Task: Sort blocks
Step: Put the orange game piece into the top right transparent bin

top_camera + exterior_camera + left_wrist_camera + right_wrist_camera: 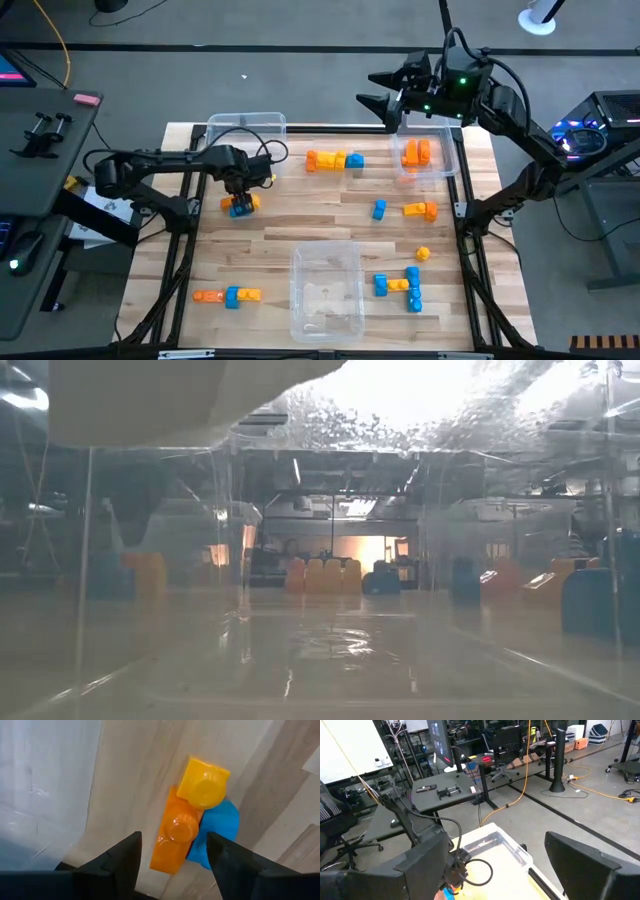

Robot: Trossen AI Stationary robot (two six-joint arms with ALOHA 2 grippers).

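Blocks (197, 827) yellow, orange, blue; fingers (125, 857) black; table (300, 225) pale wood.

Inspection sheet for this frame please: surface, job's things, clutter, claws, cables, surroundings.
Surface: wooden table.
Job's things: blue, orange and yellow blocks scattered in short rows; orange blocks in the far right bin.
Clutter: two more clear bins, far left and near centre.
Claws: left claw open, straddling a three-block cluster; right claw open, beyond the table's far edge.
Cables: black cable at left wrist.
Surroundings: desks, floor cables.
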